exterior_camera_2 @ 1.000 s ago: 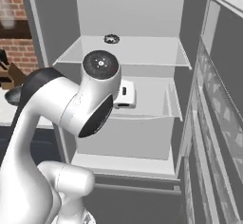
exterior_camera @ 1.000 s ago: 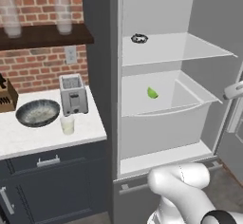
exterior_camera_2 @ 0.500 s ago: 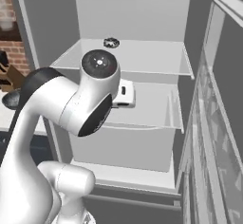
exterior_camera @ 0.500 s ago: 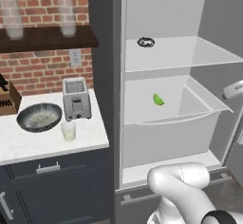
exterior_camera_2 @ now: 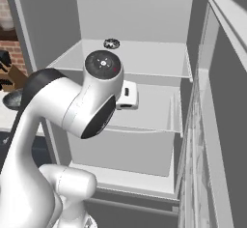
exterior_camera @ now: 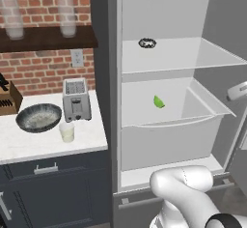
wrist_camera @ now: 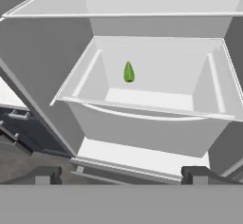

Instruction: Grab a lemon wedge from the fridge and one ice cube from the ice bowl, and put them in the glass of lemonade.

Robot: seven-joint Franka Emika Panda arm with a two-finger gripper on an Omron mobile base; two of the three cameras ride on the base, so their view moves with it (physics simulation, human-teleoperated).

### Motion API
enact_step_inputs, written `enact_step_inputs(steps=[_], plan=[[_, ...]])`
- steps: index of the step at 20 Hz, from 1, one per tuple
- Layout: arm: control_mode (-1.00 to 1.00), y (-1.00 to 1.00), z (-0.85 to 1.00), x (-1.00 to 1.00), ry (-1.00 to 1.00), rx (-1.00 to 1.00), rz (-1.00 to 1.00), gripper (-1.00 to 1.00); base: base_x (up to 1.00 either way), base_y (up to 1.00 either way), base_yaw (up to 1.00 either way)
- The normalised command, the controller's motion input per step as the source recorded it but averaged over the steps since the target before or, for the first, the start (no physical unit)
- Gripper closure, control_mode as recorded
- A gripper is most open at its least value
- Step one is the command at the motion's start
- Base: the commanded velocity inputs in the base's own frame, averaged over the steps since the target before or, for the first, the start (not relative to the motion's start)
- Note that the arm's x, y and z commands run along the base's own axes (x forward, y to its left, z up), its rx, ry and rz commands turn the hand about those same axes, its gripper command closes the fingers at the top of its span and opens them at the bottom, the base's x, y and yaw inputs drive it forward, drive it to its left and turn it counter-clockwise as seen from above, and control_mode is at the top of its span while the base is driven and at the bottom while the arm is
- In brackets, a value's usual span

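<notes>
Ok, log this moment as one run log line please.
fridge: open | lemon wedge: on lower shelf, untouched | gripper: open, empty, facing drawer | glass of lemonade: on counter

We see a red brick wall (exterior_camera: 43,70) with a white outlet (exterior_camera: 77,56) set in it, and a dark wooden shelf (exterior_camera: 46,37) fixed across the wall above the outlet. Below the wall runs a white speckled counter (exterior_camera: 29,142), and under the counter stand dark blue-grey cabinets (exterior_camera: 53,188) with pale handles.

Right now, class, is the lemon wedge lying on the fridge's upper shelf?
No. The lemon wedge lies on the lower shelf; the small dark ring sits on the upper shelf.
</notes>
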Motion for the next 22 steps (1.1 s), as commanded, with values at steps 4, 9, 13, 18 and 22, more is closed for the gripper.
enact_step_inputs(steps=[4,9,13,18,22], plan=[[-1.0,0.05,0.0,0.0,0.02,0.0,-0.04,-1.0,0.0,0.0,0.0],[-1.0,0.34,-0.15,0.11,0.18,0.0,-0.25,-1.0,0.0,0.0,0.0],[-1.0,0.38,-0.74,0.38,0.07,0.01,-0.24,-1.0,0.0,0.0,0.0],[-1.0,0.03,-0.79,0.65,0.0,0.03,-0.03,-1.0,0.0,0.0,0.0],[-1.0,0.25,-0.49,0.71,0.05,0.0,0.0,-1.0,0.0,0.0,0.0]])
